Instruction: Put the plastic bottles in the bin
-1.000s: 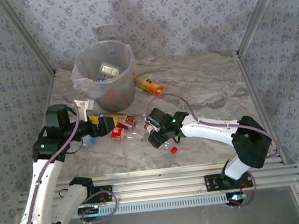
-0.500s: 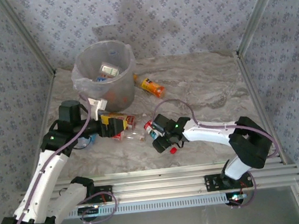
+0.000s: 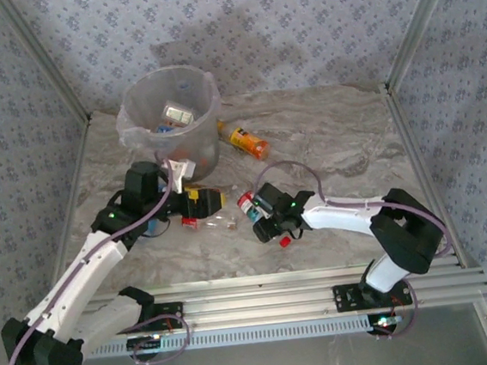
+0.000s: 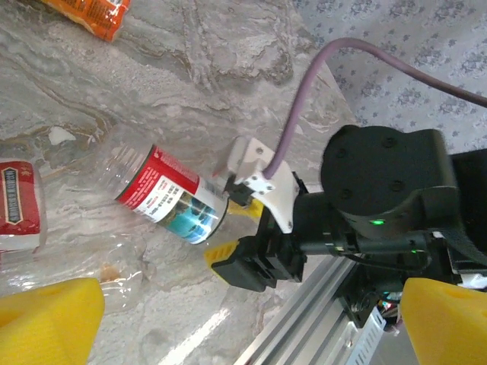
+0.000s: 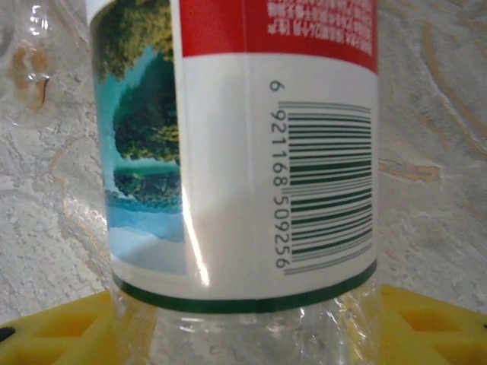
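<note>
1. Translucent plastic bin (image 3: 171, 125), rear left: a few items are seen inside; the task is judged partly done.
2. Left gripper (image 4: 247, 323): arm is stretched toward the pile, well above it; pads are spread wide, nothing is held.
3. Several plastic bottles (image 3: 203, 214) are left lying on the table (image 3: 334, 139), an orange bottle (image 3: 246, 141) just right of the bin.
4. Right gripper (image 5: 245, 327): arm is reached leftward, low; a red-labelled bottle (image 5: 243, 152) is flanked closely by the pads; whether it is clamped cannot be told.

Marbled table (image 3: 343, 143) enclosed by blue floral-patterned walls (image 3: 297, 22).
</note>
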